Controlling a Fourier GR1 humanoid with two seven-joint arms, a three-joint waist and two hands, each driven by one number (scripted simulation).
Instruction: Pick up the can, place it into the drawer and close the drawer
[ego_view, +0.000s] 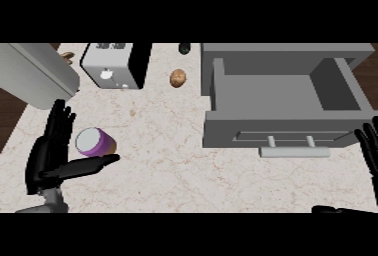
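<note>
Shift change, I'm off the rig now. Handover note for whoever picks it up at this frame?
Left hand: open, fingers straight, thumb out below the can, not curled round it.
Right hand: open, resting at the view's right edge.
Can: on the counter, left side, between the left thumb and fingers.
Drawer: open, can not in it.
Done: left hand is at the can.
Left: grasp, place in drawer, close drawer.

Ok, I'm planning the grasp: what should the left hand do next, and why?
Probably curl the left hand round the can: its fingers stand straight beside it, thumb below, nothing gripped yet, and the drawer is already open.
</note>
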